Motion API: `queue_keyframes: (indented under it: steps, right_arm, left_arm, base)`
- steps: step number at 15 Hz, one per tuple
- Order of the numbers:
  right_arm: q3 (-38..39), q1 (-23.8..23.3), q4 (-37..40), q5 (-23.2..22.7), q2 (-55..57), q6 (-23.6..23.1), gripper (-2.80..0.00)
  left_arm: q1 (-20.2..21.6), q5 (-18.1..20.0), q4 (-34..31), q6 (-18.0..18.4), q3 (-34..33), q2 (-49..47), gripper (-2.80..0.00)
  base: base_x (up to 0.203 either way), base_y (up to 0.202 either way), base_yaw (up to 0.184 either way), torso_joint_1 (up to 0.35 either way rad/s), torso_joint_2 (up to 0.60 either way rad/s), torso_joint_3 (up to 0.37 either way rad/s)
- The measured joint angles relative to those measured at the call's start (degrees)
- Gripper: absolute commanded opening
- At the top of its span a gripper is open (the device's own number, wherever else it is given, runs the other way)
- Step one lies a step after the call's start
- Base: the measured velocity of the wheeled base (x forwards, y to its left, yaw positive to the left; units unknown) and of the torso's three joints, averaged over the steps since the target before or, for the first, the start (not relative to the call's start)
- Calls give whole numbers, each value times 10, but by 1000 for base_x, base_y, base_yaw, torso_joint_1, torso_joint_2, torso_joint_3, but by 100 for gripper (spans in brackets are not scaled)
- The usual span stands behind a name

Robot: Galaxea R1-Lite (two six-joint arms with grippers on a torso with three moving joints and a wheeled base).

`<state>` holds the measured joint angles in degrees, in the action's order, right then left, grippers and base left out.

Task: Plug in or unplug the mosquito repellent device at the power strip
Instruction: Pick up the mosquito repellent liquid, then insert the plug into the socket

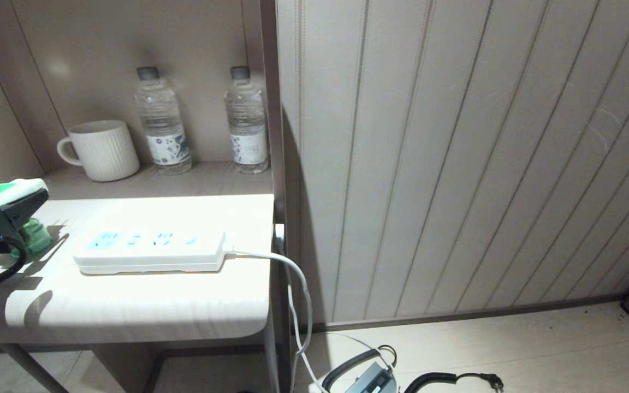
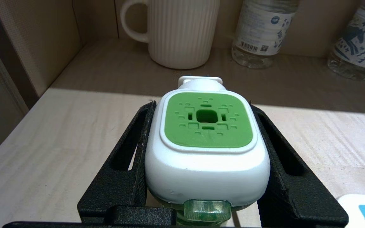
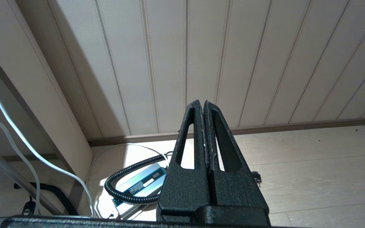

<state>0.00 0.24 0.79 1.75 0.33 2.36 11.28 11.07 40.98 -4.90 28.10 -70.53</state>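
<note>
Mosquito repellent device (image 2: 206,148) clamped in my left gripper (image 2: 206,139), near the shelf's (image 1: 129,305) left edge.
Lift straight, align prongs squarely over the power strip (image 1: 148,252); right gripper (image 3: 204,107) shut, empty.

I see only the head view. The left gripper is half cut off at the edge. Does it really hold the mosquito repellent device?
Observer: Yes. In the left wrist view the left gripper has both fingers pressed on the white sides of the mosquito repellent device.
Operator: Is it plugged in?
Observer: No. It stands on the table, with the power strip apart, beside it.
Operator: And the right gripper?
Observer: The right gripper is shut, empty, pointing toward the wall above the floor.
</note>
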Motion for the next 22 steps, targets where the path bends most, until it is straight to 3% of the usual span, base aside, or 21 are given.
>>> queue_keyframes:
  steps: [6,10,14,18,22]
  right_arm:
    - [0,0,0,0,0,0,-280]
    - [0,0,0,0,0,0,-280]
    - [0,0,0,0,0,0,-280]
    - [0,0,0,0,0,0,-280]
    - [0,0,0,0,0,0,-280]
  left_arm:
    - [-65,2,-101,-3,39,64,-280]
    - [-117,44,-216,-3,60,118,-280]
    - [-123,38,-218,-5,74,132,-280]
    - [-123,-3,-222,-10,88,142,-280]
    - [-123,-11,-300,-9,120,172,-280]
  base:
    - [0,0,0,0,0,0]
    - [0,0,0,0,0,0]
    - [0,0,0,0,0,0]
    - [0,0,0,0,0,0]
    - [0,0,0,0,0,0]
